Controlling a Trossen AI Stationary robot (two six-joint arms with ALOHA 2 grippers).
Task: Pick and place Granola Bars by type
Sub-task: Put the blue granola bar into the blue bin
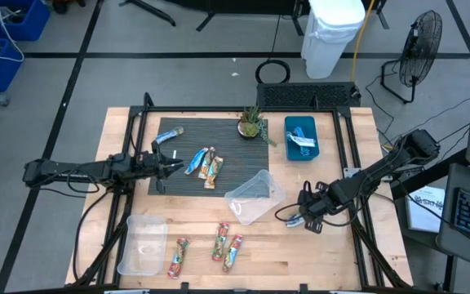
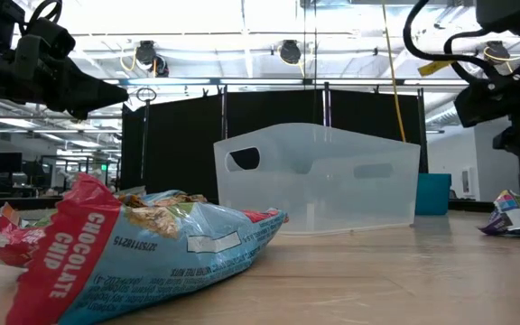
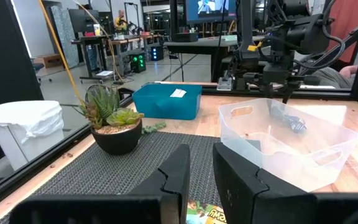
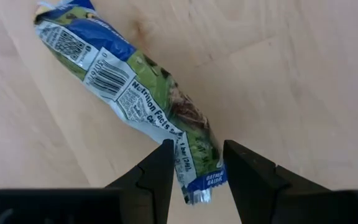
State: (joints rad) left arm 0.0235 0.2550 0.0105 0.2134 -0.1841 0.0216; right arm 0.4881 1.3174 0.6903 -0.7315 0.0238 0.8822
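Right end effector [image 1: 303, 219] hovered low over the wooden tabletop [image 1: 317, 253] near its right edge, just beside the angled clear bin [image 1: 255, 196]. Fingers [image 4: 157, 171] stood parted, released, straddling the end of a blue-and-green granola bar [image 4: 138, 99] that lay flat on the wood. Could not tell whether the pads touched the wrapper.

Left end effector [image 1: 174, 167] reached over the dark ribbed mat [image 1: 219, 135], close to three bars [image 1: 205, 165] lying side by side at the mat's middle. Fingers [image 3: 176, 171] stood slightly parted, gripping nothing, with a colourful wrapper edge [image 3: 204, 214] showing below them.

Another bluish bar [image 1: 169, 135] lay at the mat's upper left. Three more bars [image 1: 219, 247] lay in a loose row on the bare wood at the front, beside an upright clear bin [image 1: 143, 244] at the front left. Seen from tabletop height, a red-and-blue wrapper [image 2: 143, 248] read "chocolate chip".

Teal bin [image 1: 301, 138] sat at the back right with silvery-blue packets inside. Small potted plant [image 1: 252, 124] stood at the mat's back edge, between mat and teal bin.
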